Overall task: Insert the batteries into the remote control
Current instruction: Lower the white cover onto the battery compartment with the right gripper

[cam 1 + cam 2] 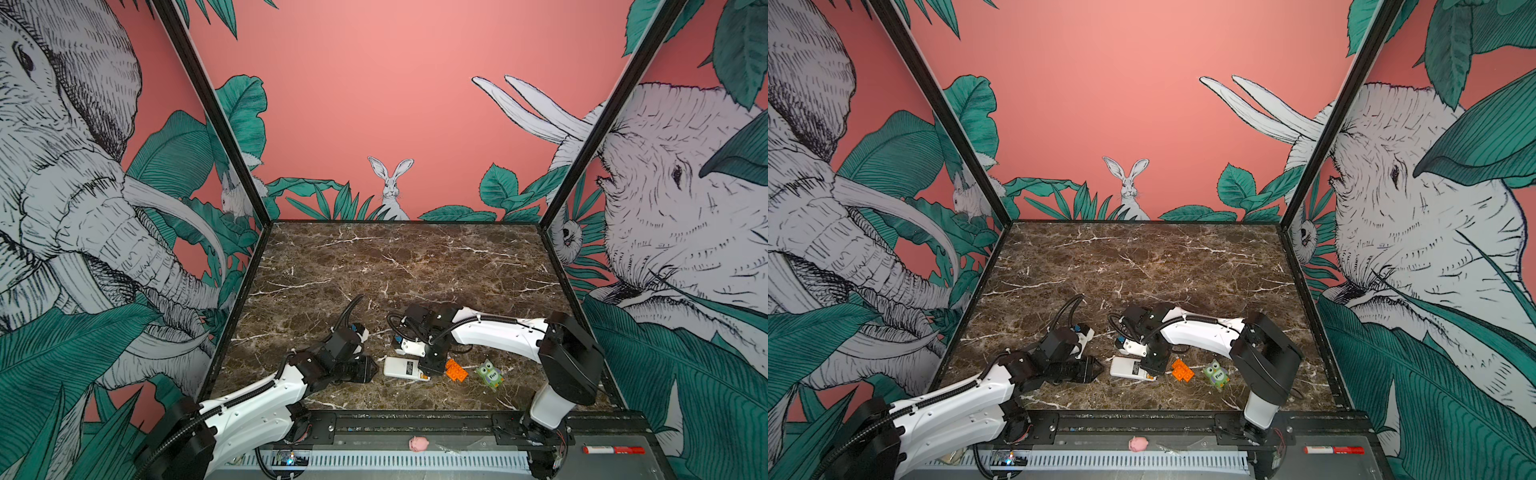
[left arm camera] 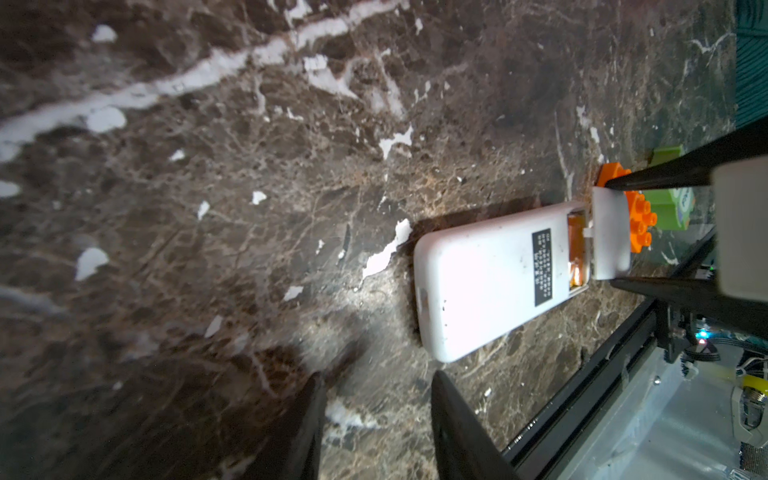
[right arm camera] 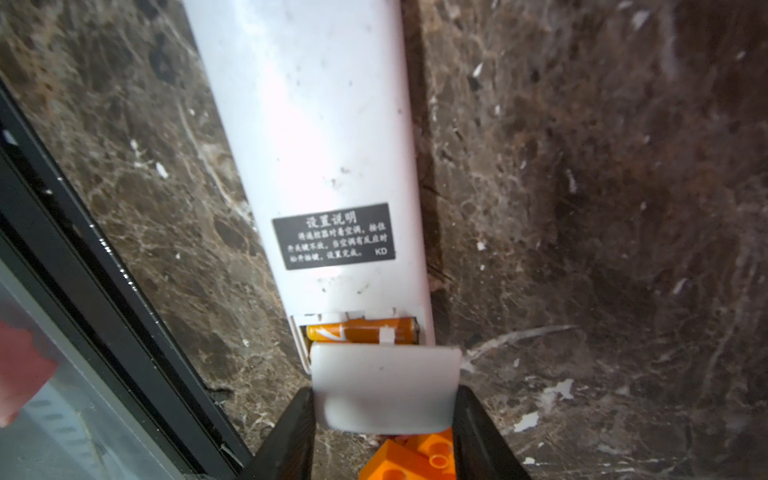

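Observation:
The remote control (image 1: pixel 401 368) (image 1: pixel 1125 368) lies back up on the marble near the front edge, its black label (image 3: pixel 332 236) showing. At its end the compartment is open, and the orange batteries (image 3: pixel 361 330) (image 2: pixel 701 245) lie inside it. A white battery cover (image 3: pixel 384 386) (image 2: pixel 609 232) sits at that open end, partly over the compartment. My right gripper (image 3: pixel 384 395) (image 1: pixel 430 368) is shut on the cover's two sides. My left gripper (image 2: pixel 376 376) (image 1: pixel 370 368) is open and holds nothing, low over the table just short of the remote's other end.
An orange studded brick (image 1: pixel 456 370) (image 3: pixel 415 457) lies just to the right of the right gripper. A green owl toy (image 1: pixel 490 374) stands further right. The black front rail (image 3: pixel 104 291) runs close beside the remote. A pink toy (image 1: pixel 417 444) and a red marker (image 1: pixel 613 449) lie outside it.

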